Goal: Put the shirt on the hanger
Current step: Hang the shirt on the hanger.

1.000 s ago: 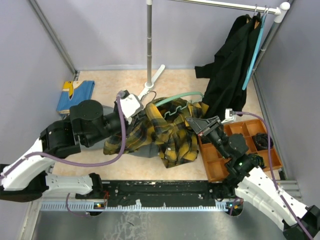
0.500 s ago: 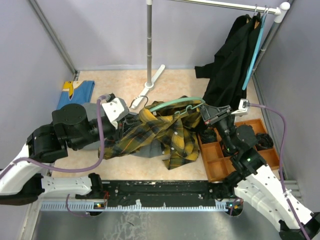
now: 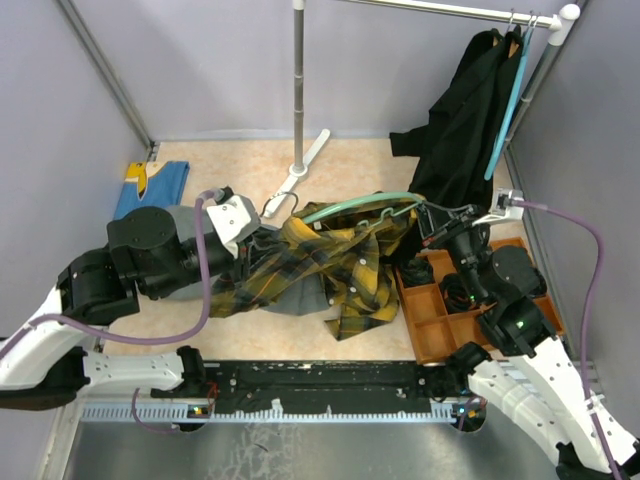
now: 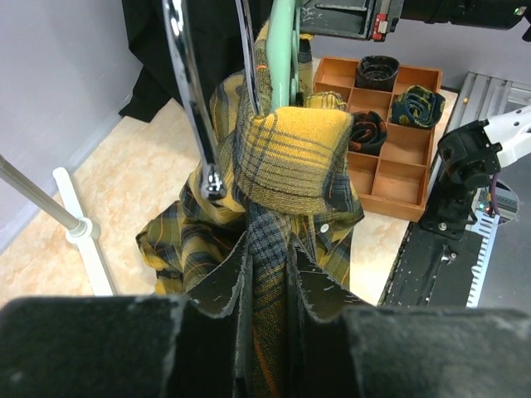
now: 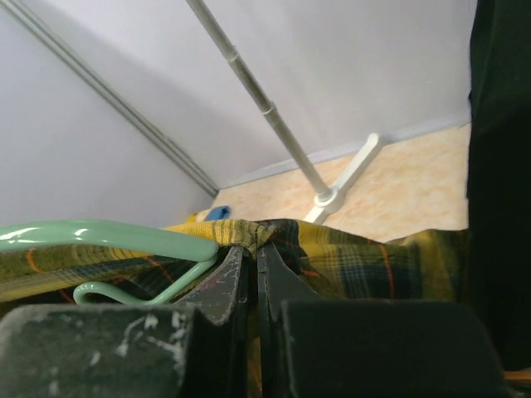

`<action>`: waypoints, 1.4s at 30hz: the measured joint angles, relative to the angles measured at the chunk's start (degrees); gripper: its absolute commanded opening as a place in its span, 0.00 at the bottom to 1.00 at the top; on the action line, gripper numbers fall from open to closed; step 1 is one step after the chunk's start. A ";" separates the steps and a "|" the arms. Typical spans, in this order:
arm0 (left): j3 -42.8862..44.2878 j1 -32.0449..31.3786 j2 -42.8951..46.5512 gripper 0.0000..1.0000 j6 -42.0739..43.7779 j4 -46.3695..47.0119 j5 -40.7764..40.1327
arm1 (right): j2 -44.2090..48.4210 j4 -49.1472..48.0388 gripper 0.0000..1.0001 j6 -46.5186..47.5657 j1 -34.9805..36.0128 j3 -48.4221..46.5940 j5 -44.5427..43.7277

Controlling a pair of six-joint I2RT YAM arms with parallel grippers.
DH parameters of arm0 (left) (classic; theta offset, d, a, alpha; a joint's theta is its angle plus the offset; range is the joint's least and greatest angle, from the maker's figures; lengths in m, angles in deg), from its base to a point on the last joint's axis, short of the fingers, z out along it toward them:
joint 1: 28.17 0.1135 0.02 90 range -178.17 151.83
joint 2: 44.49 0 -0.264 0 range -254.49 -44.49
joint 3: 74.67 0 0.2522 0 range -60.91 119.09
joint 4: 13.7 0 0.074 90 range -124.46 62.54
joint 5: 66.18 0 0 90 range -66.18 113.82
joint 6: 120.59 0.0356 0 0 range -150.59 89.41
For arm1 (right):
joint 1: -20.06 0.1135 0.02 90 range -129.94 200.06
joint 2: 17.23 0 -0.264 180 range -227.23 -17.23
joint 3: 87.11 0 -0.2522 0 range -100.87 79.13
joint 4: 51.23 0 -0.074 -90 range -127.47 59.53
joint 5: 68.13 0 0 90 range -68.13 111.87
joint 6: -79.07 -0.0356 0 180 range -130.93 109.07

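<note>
Left gripper (image 4: 267, 264): clenched on a band of the plaid shirt (image 4: 290, 157), cloth running up between the jaws. Just past the fingertips, collar bunched over the neck of the green hanger (image 4: 282, 58), with the metal hook (image 4: 195, 99) close on the left. Right gripper (image 5: 251, 257): pinched tight on a shirt fold, hanger arm touching the cloth just left of the tips. Probably mid-threading. Best to hold the left side taut and draw the right fold outward over the hanger shoulder, slowly. Watch for snags on the wavy bar.
</note>
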 measured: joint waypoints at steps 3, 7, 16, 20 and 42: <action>-0.11 0.00 -0.28 0.00 0.04 0.46 0.17 | -0.02 2.05 0.00 5.33 0.02 -1.99 -0.68; -0.13 0.00 -0.87 0.00 0.09 0.79 0.44 | -0.35 4.46 0.00 13.18 0.02 -4.52 -1.49; -0.15 0.00 -2.43 0.00 0.52 1.01 0.57 | -3.61 9.40 0.00 26.62 0.04 -10.47 -3.54; -0.07 0.00 -3.45 0.00 0.72 0.85 0.22 | -5.27 12.48 0.00 31.95 0.04 -14.03 -4.76; 9.11 0.00 -11.67 0.01 6.29 -8.55 -1.36 | -13.44 32.13 0.00 50.01 -1.70 -24.85 1.46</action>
